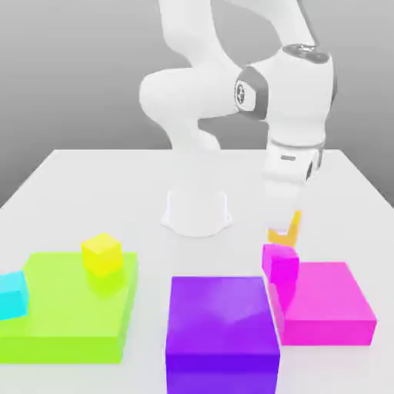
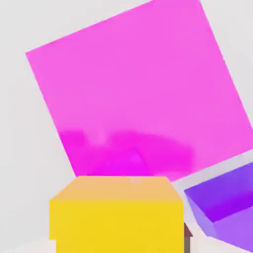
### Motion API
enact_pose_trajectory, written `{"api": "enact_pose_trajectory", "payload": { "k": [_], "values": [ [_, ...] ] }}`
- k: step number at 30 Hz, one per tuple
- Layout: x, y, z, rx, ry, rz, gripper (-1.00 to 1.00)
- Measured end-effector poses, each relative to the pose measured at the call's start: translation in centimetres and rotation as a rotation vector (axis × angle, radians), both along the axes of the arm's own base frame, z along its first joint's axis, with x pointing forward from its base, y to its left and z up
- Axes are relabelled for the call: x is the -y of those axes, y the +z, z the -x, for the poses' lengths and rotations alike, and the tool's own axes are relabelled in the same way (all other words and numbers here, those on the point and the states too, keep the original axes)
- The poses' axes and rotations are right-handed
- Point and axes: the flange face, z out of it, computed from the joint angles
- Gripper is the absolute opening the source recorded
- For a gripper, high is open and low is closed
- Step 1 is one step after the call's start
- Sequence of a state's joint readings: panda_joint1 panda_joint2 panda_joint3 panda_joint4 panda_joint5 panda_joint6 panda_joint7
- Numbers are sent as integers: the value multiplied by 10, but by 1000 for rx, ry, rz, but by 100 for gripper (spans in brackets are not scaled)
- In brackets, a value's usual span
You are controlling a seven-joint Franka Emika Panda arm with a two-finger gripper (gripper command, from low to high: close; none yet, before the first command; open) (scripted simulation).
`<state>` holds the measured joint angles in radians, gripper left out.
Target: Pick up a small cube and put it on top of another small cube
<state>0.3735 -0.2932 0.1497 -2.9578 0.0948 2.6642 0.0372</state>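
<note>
Hand view shows orange cube (image 2: 116, 215) over magenta block (image 2: 141, 94)

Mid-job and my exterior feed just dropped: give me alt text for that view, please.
The white arm's claw, shut on a small golden-orange cube, hangs just above a small magenta-pink cube sitting at the edge of a large flat magenta block. A large purple block lies in front, and a lime-green block carrying a small yellow cube lies toward the view's left.
</note>
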Motion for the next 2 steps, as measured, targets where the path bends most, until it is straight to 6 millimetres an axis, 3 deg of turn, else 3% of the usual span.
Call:
{"api": "enact_pose_trajectory", "payload": {
  "k": [2],
  "values": [
    [0,0,0,0,0,0,100]
  ]
}}
